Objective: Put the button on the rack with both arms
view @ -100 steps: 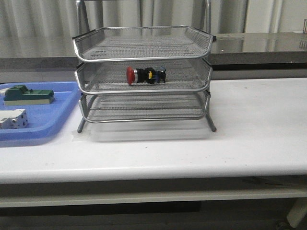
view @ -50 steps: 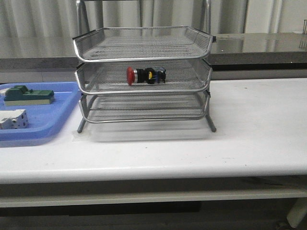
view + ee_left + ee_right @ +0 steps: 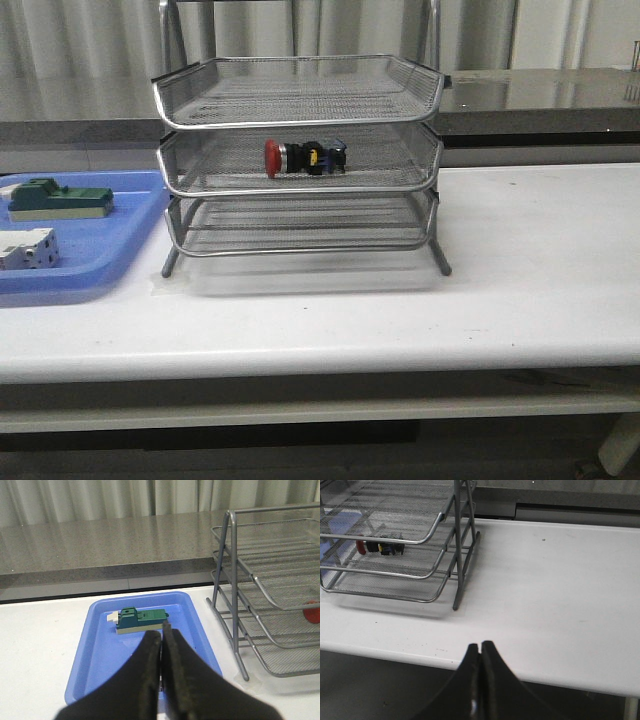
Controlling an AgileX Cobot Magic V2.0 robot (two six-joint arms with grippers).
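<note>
On the middle tier of the wire-mesh rack (image 3: 298,150) lies the button (image 3: 304,157), on its side, red head toward the blue tray (image 3: 90,262); the top and bottom tiers hold nothing. That tray carries a green block (image 3: 58,198) and a white breaker (image 3: 27,248), both partly cut off at the front view's edge. The left gripper (image 3: 161,645) and right gripper (image 3: 480,652) are each pressed closed, gripping nothing, and neither shows in the front view. Only the right gripper has shifted since a second ago.

rack (image 3: 300,160) mid-table, blue tray (image 3: 95,265) left
</note>
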